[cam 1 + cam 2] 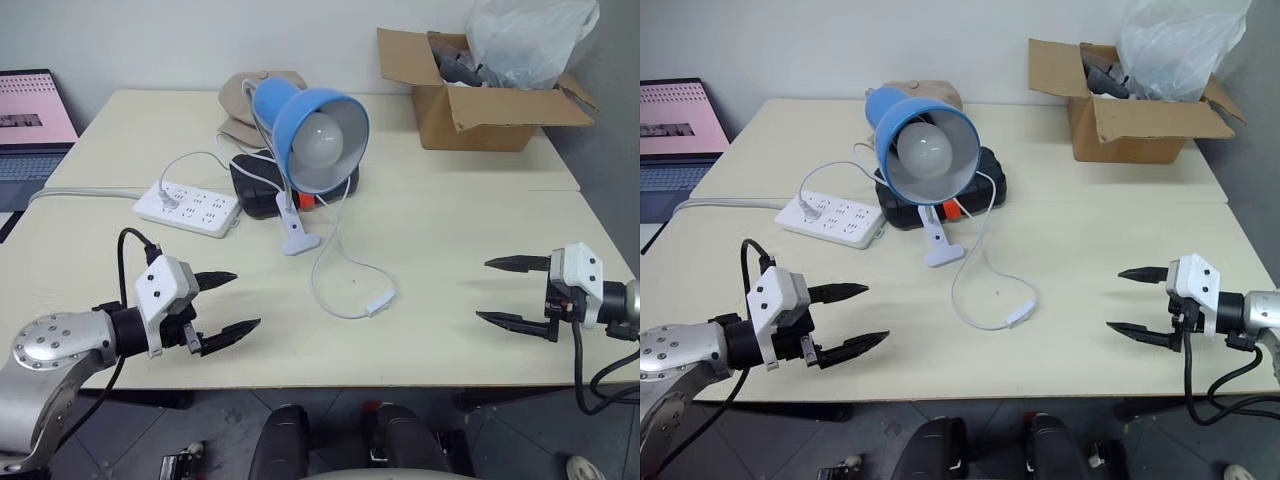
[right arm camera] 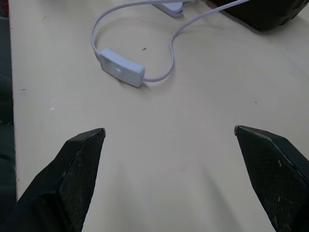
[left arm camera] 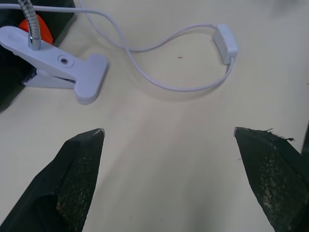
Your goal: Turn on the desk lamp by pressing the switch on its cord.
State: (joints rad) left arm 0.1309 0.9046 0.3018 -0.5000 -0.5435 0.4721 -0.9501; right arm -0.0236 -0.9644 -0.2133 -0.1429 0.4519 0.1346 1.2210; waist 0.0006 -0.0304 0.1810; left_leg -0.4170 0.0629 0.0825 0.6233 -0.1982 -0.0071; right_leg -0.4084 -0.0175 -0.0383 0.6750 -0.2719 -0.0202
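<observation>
The desk lamp [image 1: 318, 130] stands mid-table, its blue shade and white bulb facing me, unlit, on a white clip base [image 1: 296, 236]. Its thin white cord [image 1: 330, 265] loops forward to the small white switch [image 1: 381, 303], which lies flat near the table's front; it also shows in the wrist views [image 3: 226, 42] [image 2: 121, 68]. My left gripper [image 1: 236, 302] hovers open over the front left of the table, well left of the switch. My right gripper [image 1: 499, 291] hovers open at the front right, well right of the switch. Neither holds anything.
A white power strip [image 1: 188, 207] lies left of the lamp. A black case [image 1: 262, 182] sits behind the clip, a beige cloth thing [image 1: 240, 100] behind that. An open cardboard box [image 1: 480, 100] with a plastic bag stands back right. A laptop [image 1: 30, 125] is far left.
</observation>
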